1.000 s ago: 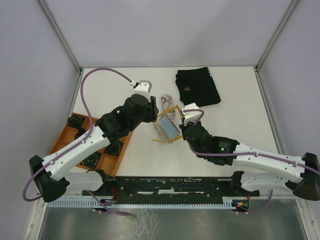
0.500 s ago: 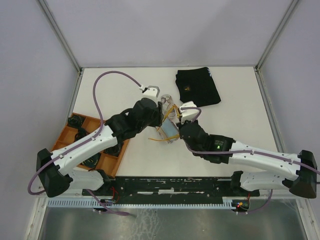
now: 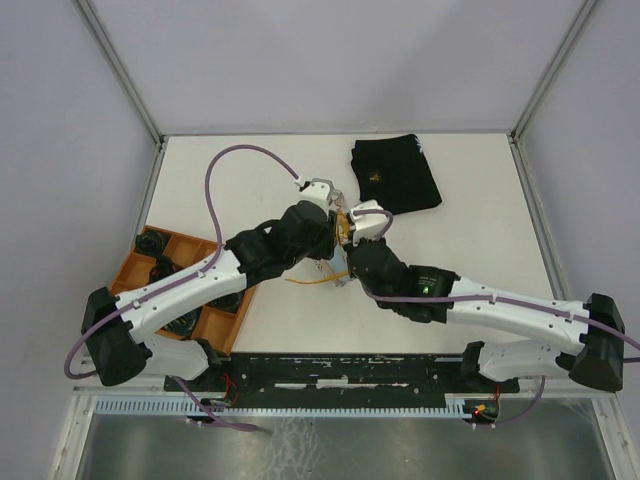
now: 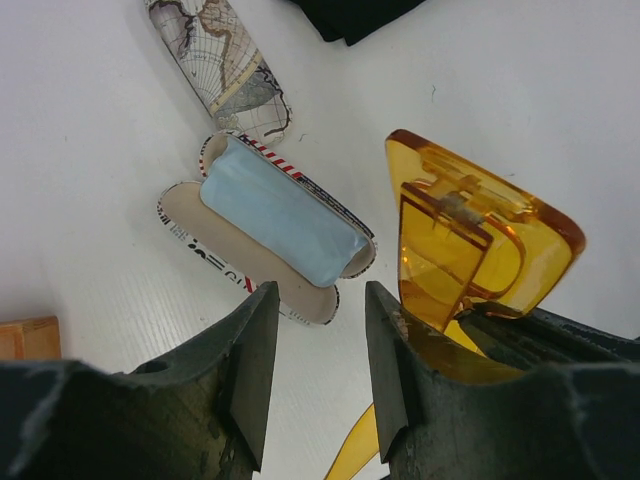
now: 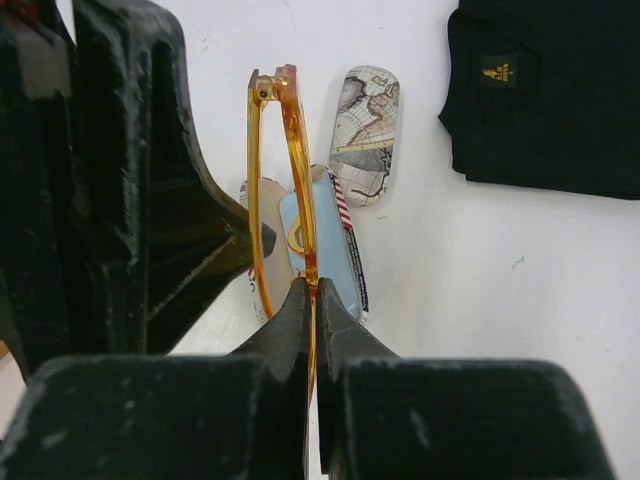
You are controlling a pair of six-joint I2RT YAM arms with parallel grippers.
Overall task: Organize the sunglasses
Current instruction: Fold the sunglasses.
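Right gripper [image 5: 309,300] pinching amber sunglasses [image 4: 470,235]; left gripper [image 4: 318,350] spread, empty; case [image 4: 270,225] mostly hidden under arms overhead.

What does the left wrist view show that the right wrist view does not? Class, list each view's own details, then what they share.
Only left wrist: the empty gap between the left fingers, and a corner of the orange tray. Only right wrist: the right fingers pinching the orange sunglasses edge-on, and a gold logo on the black cloth. Both: the sunglasses, blue cloth, map-printed case and black cloth.
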